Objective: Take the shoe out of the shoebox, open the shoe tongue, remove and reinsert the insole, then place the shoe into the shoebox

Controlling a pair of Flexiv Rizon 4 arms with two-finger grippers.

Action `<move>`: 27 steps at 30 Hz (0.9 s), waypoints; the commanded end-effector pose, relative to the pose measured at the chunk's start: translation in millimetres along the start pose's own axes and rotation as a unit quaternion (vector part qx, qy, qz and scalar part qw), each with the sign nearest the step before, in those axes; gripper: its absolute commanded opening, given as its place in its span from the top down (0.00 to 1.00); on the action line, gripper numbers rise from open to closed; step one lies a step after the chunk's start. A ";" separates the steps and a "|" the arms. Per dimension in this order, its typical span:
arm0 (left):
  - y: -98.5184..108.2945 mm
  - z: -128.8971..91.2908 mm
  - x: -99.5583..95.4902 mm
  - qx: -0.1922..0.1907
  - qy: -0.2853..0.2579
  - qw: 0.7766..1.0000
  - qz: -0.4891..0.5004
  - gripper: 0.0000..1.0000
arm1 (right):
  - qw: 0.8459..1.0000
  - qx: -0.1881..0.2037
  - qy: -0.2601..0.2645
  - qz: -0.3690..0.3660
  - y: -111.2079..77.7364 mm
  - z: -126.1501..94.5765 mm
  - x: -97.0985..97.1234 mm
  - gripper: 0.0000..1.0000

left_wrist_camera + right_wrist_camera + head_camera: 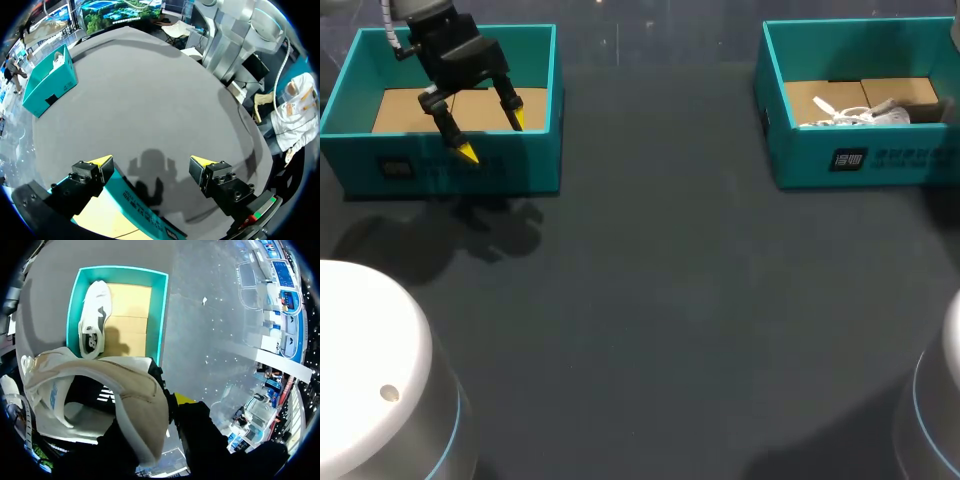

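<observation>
Left gripper (492,137) is spread wide, with the near wall of a teal shoebox (440,175) directly under its tips. Right gripper (172,402) pinches a white-and-beige shoe (135,395) at its padded collar, one yellow tip showing. Well below it sits a second teal shoebox (161,315), with another white shoe (95,320) lying along one wall.

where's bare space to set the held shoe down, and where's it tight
Bare: the wide table between the left shoebox and right shoebox. Left shoebox floor looks empty, but the open left end effector hangs over it. Crowded: the right shoebox, where a white shoe lies along one wall, under the held shoe.
</observation>
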State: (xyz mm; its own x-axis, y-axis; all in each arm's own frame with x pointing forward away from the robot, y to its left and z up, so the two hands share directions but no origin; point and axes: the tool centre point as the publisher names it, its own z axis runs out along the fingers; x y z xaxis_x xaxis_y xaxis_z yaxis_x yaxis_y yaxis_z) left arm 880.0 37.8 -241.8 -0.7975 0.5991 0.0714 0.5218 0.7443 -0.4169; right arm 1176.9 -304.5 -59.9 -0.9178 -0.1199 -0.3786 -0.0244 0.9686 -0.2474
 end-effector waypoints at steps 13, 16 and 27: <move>0.5 -0.2 0.3 -0.001 0.000 1.000 0.000 0.00 | 0.975 0.012 0.111 0.192 -39.9 51.2 -3.7 1.00; 0.5 -0.2 0.3 -0.001 0.000 1.000 0.000 0.00 | 0.961 0.013 0.131 0.245 -45.9 56.9 3.6 1.00; 0.5 -0.2 0.3 -0.001 0.000 1.000 0.000 0.00 | 0.908 0.023 0.165 0.384 -57.9 54.8 17.4 1.00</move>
State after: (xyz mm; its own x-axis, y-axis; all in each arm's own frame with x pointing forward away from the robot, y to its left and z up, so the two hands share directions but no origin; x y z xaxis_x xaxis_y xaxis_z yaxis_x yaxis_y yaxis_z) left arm 880.0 37.8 -241.8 -0.7974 0.5992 0.0714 0.5219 0.7442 -0.4169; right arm 1179.0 -374.0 -107.6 -0.8124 0.5311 -0.2407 0.5609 0.8246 -0.0735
